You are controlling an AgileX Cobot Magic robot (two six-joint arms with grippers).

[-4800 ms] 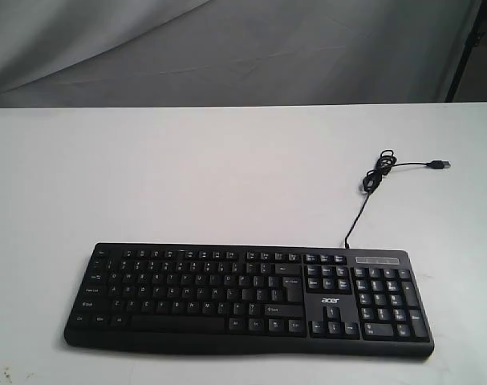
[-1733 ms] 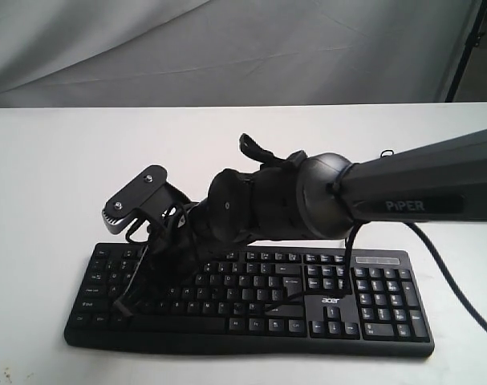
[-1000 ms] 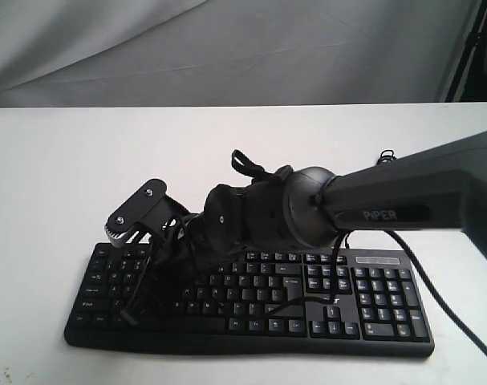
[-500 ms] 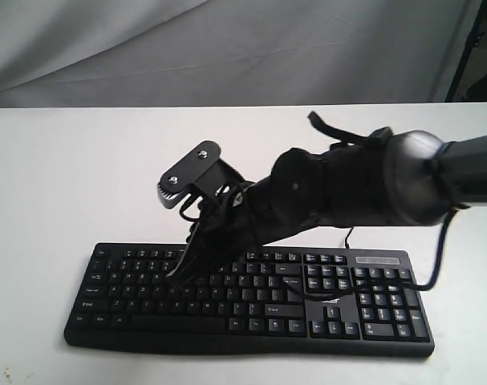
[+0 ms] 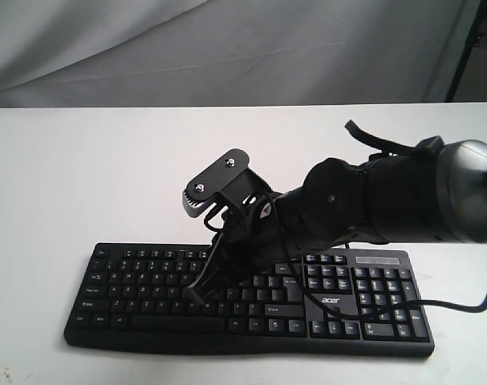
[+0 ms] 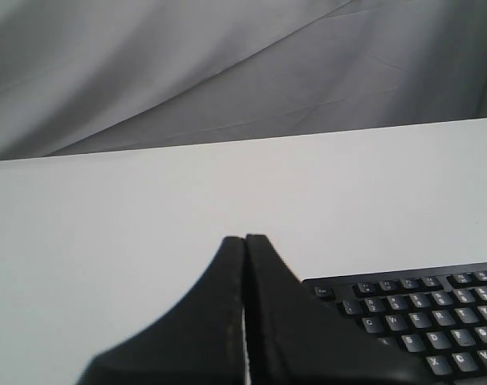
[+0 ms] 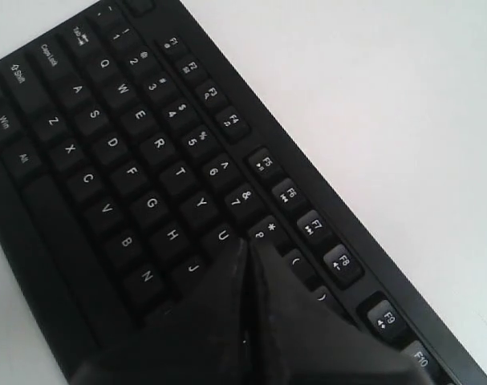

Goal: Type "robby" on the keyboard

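Keyboard point(image 5: 251, 298): on the table point(image 5: 83, 176), near its front edge, number pad at the right end.
Right gripper point(image 7: 247, 242): in from the right, tip above the middle keys, by U and 8; contact unclear.
Left gripper point(image 6: 245, 241): over bare table, near the keyboard's Esc corner.
Cloth point(image 5: 227, 48): behind the table.

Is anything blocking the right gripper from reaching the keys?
Nothing visible does. The right gripper, jaws shut, points down at the keyboard near the U and 8 keys, with only bare keys under its tip.
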